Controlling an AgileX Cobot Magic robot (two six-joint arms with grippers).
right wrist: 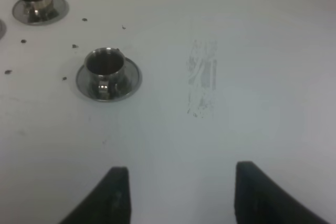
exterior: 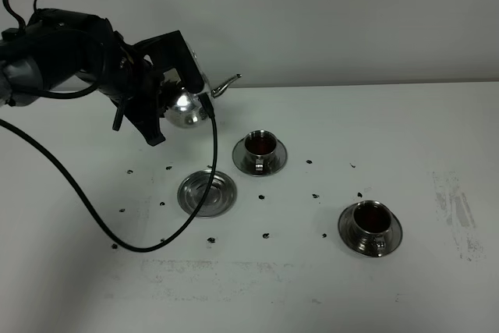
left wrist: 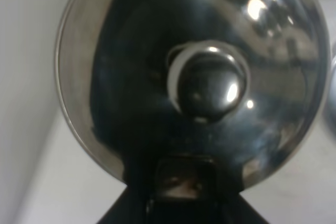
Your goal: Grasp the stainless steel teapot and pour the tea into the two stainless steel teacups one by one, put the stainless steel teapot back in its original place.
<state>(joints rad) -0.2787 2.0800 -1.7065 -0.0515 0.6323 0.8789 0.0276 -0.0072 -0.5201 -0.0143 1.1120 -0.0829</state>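
Gripping the stainless steel teapot by its handle side, the left gripper holds it raised above the table, spout toward the far teacup. Empty saucer lies below, apart from the pot. Near teacup holds dark tea, as does the far one. Right gripper: fingers spread, holding nothing. Tea-leaf specks scattered about.

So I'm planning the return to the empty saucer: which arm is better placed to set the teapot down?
Left. The left gripper holds the teapot just above the empty saucer; the right gripper is open, empty, raised away from the teacups.
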